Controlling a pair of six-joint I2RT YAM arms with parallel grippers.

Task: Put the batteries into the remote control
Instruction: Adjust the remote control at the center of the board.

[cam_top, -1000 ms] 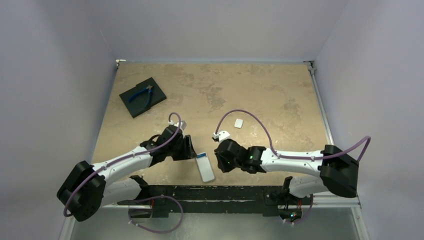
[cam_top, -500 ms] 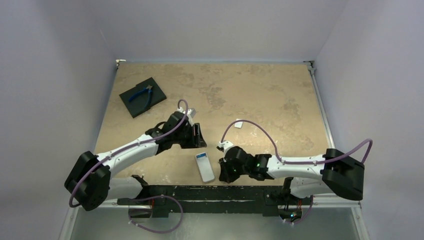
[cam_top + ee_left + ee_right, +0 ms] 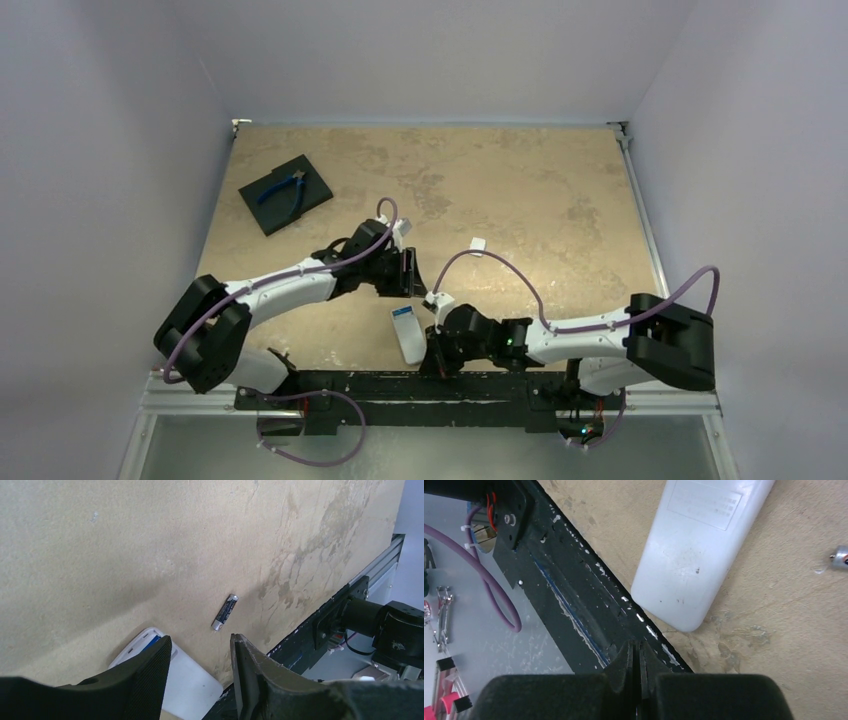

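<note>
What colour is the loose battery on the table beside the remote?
The battery is dark grey-black with silver ends; left wrist view shows it best.

The left arm (image 3: 285,288) and right arm (image 3: 585,338) are white with big black joints. A purple cable (image 3: 500,262) loops over each.

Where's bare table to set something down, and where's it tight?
Free: far strip from the black pad across to the right rail; also right of the small white piece. Crowded: near centre, where remote control, battery, left gripper and right gripper bunch together.
</note>
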